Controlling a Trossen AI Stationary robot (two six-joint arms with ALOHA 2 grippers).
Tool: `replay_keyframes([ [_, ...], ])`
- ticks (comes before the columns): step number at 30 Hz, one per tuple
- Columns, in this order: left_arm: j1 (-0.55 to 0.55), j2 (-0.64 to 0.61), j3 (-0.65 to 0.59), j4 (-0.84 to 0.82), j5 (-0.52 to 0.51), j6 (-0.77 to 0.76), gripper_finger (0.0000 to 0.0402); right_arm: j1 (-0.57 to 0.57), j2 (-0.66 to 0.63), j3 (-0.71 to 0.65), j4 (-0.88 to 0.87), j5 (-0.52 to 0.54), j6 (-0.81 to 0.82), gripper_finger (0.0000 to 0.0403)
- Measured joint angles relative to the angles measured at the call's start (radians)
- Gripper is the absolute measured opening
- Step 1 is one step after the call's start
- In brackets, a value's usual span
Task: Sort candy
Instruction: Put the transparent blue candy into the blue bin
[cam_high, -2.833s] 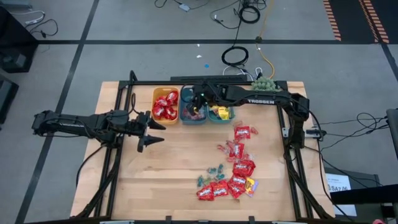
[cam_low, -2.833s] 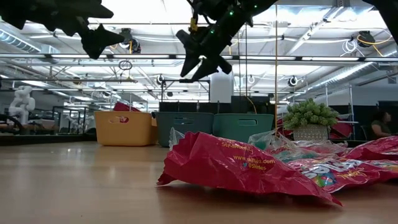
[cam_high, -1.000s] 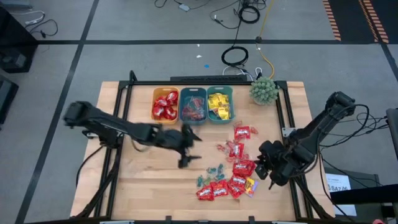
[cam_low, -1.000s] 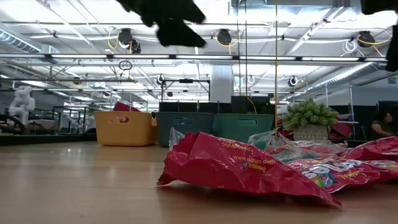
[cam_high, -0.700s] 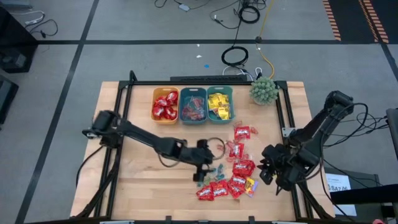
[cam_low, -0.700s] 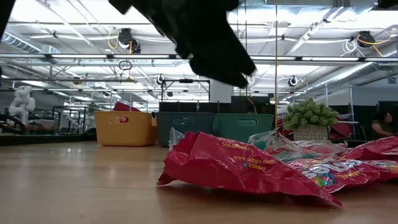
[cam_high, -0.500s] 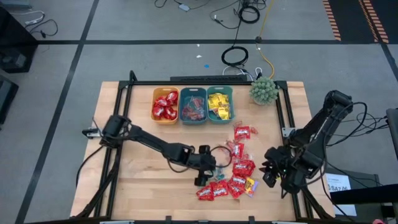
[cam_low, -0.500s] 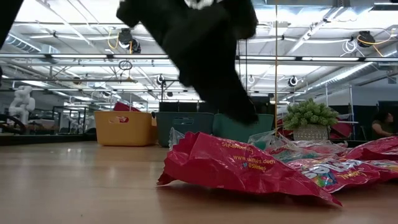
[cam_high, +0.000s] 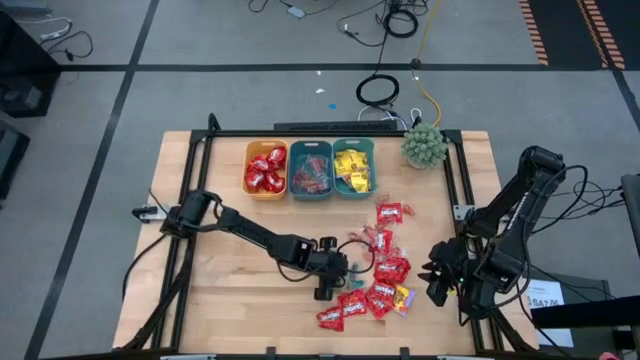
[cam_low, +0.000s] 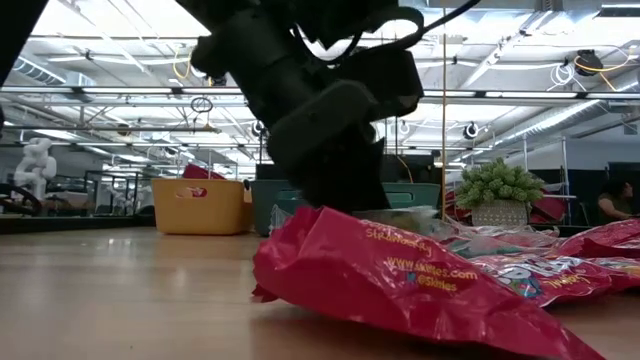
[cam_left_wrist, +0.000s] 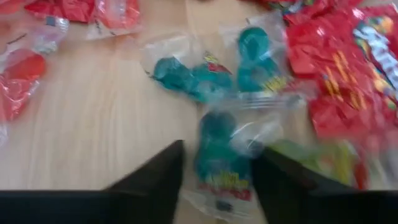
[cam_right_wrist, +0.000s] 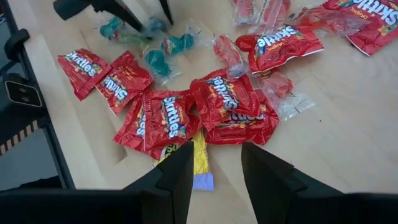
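Roughly: orange bin (cam_high: 266, 168) holds red packets, middle teal bin (cam_high: 311, 168) mixed clear pieces, right teal bin (cam_high: 354, 168) yellow packets; Skittles packets (cam_right_wrist: 163, 118) at bench's 5 o'clock; left gripper (cam_left_wrist: 214, 163) fingers spread around teal candy (cam_left_wrist: 219, 149); right gripper (cam_right_wrist: 214, 165) fingers apart, empty.

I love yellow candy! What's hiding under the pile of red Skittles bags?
A yellow packet with a pale end pokes out from under the red Skittles bags, by the open right gripper. The bags cover the rest of it, and anything else underneath cannot be seen.
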Motion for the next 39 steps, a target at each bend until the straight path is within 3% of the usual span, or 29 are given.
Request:
replay_keyframes([
  [5,0.000,-0.065,-0.004,-0.023,-0.002,0.027,0.0035,-0.001,0.023,0.000,0.002,0.001,0.000,0.0125],
  [7,0.005,-0.103,-0.003,-0.035,-0.006,0.032,0.0018,-0.001,0.031,0.000,0.004,0.001,0.000,0.0125],
  [16,0.089,-0.331,-0.002,-0.183,-0.099,0.043,0.0016,-0.002,0.059,0.000,0.006,0.004,0.041,0.0125],
  [22,0.270,-0.467,-0.001,-0.333,-0.125,0.049,0.0014,-0.002,0.079,0.000,0.014,0.034,0.131,0.0125],
  [27,0.450,-0.501,-0.002,-0.454,-0.128,0.049,0.0017,-0.007,0.096,0.000,0.029,0.084,0.231,0.0125],
  [32,0.576,-0.501,-0.003,-0.478,-0.121,0.067,0.0053,-0.017,0.104,0.000,0.046,0.088,0.314,0.0125],
  [39,0.686,-0.497,-0.003,-0.471,-0.080,0.069,0.0140,-0.034,0.105,0.000,0.044,0.141,0.380,0.0125],
])
